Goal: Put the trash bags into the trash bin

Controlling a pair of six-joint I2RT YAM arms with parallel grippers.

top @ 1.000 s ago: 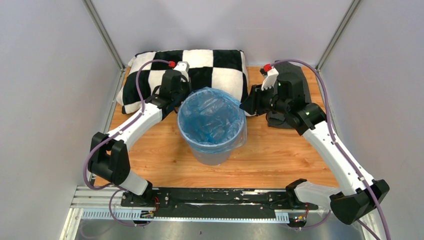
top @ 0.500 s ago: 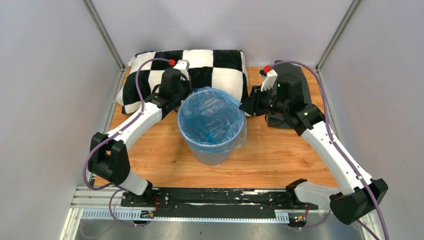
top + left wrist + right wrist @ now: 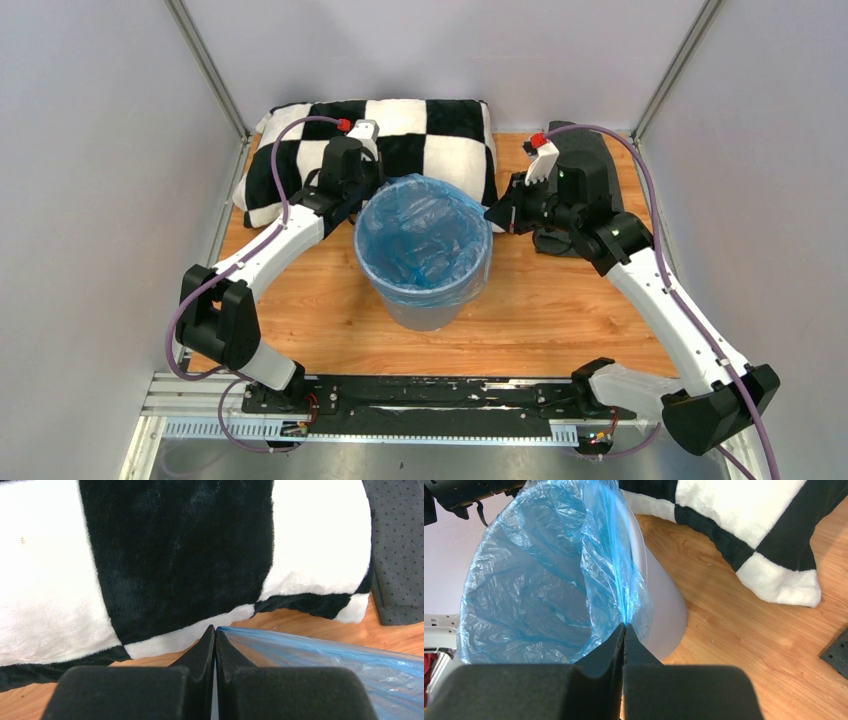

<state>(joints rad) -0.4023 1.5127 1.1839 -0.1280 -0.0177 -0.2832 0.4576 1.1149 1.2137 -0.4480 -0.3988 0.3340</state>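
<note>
At opposite sides of the bin [image 3: 425,312], left pincer [image 3: 215,628] and right pincer [image 3: 625,625] each clamp the bag [image 3: 420,235] rim.

Wooden tabletop [image 3: 560,320] between plain grey walls [image 3: 90,200]

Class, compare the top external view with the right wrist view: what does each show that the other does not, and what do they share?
Top external only: the rail carrying both arm bases, and the bin's whole round rim. Right wrist only: the right tool's fingertips shut on the bag's edge. Shared: bin, blue bag, checkered pillow, wooden table.
</note>
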